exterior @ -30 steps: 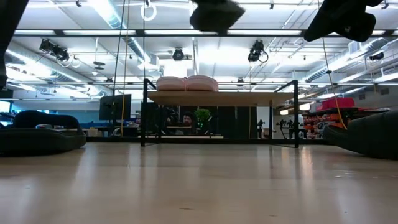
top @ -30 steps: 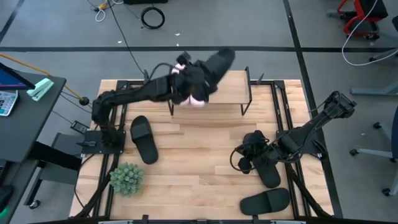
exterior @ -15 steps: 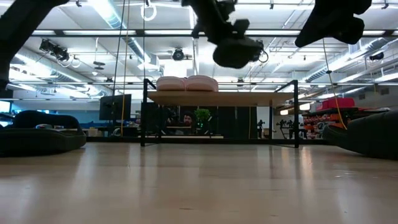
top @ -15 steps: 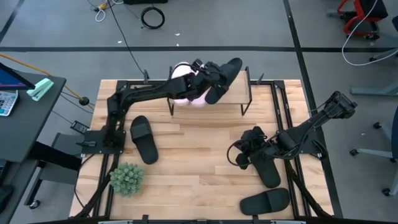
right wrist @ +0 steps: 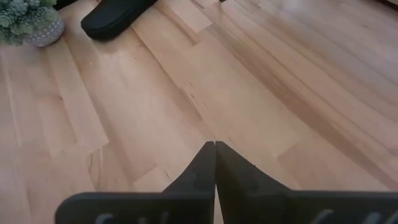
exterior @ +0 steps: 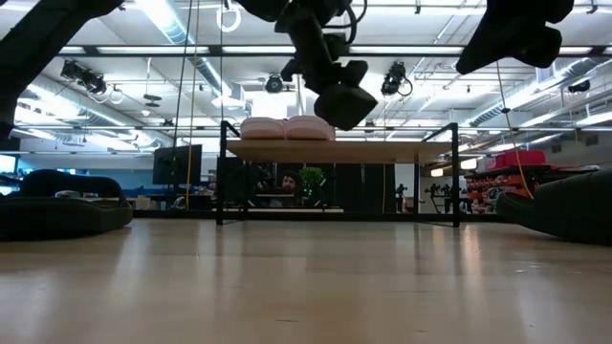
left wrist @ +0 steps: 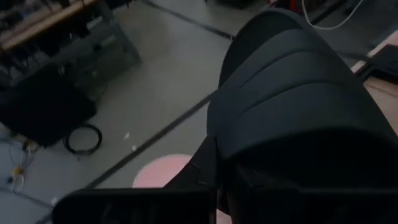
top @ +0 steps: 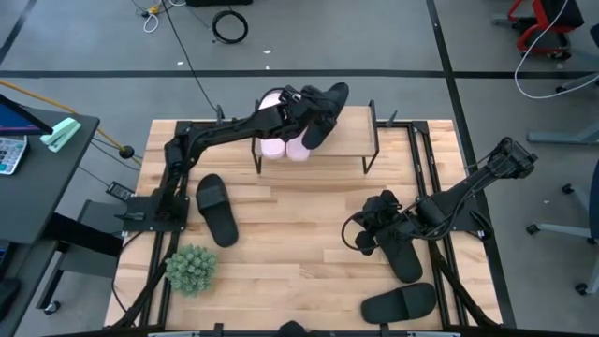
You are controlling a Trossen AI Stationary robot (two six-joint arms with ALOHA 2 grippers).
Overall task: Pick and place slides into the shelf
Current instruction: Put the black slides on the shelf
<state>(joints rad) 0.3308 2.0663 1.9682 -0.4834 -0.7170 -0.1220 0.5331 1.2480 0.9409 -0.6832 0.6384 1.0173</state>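
My left gripper [top: 301, 110] is shut on a black slide [top: 324, 110] and holds it over the shelf [top: 351, 140], just above the plank top [exterior: 382, 150] in the low view. Two pale pink slides [top: 285, 148] lie side by side, soles down, on the left part of the shelf top; they also show in the low view [exterior: 287, 127]. My right gripper [top: 367, 234] is shut and empty over the tabletop, next to a black slide [top: 404, 259]. Two more black slides lie flat on the table at the left [top: 215, 211] and near the front edge [top: 401, 301]. My left gripper holds the black slide near its middle [left wrist: 242, 168]; the slide's body hides where the fingers meet it. The slide reaches forward past the fingers, its ridged strap [left wrist: 292, 99] facing the wrist camera. It hangs tilted and clear above the shelf top [exterior: 339, 100].
A small potted plant [top: 191, 269] stands at the table's front left. The shelf's black metal posts [top: 374, 122] rise at its right end. The right half of the shelf top [top: 346, 142] is bare. Cables lie on the floor beyond the table.
My left gripper has carried the black slide down toward the shelf top, beside the pink slides. It has swung the slide a little right and then back about as far, turning it as it went. The slide stays clear of the shelf.
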